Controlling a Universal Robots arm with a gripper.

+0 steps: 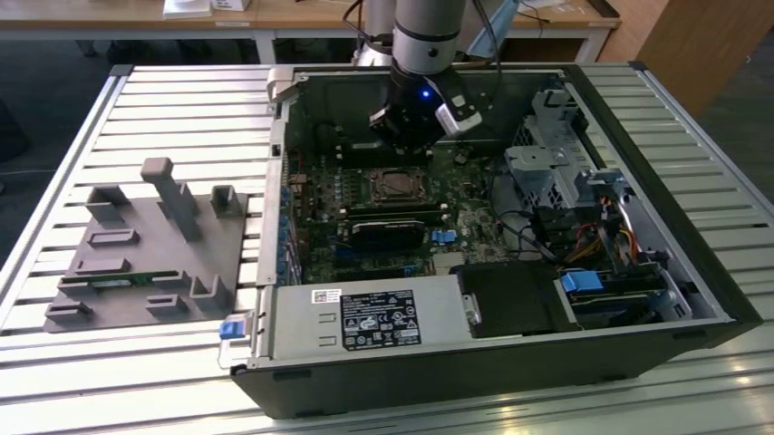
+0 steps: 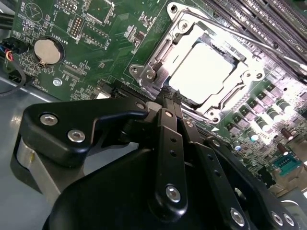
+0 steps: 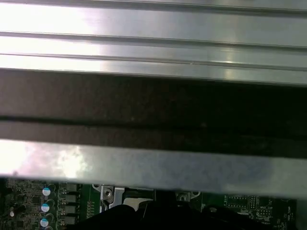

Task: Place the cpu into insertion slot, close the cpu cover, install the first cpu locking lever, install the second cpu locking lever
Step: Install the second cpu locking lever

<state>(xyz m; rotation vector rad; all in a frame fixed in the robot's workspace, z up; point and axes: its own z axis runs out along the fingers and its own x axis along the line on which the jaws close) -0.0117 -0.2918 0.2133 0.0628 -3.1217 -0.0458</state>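
pale silver cpu (image 2: 204, 67) seated flat in insertion slot (image 2: 181, 88), framed by closed silver cpu cover (image 2: 165, 52), lying just beyond the jaws' tips.

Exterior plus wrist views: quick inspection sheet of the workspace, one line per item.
Surface: slatted metal table, open computer case lying on it.
Job's things: cpu sits in the insertion slot; cpu cover lies flat around it. Whether the levers are latched, cannot tell.
Clutter: grey fixture block on the table at the exterior view's left.
Grippers: end effector just beside the socket's edge, fingers together, holding nothing.
Cables: bundled wires by the drive bays at the exterior view's right.
Surroundings: wooden desk behind the table.
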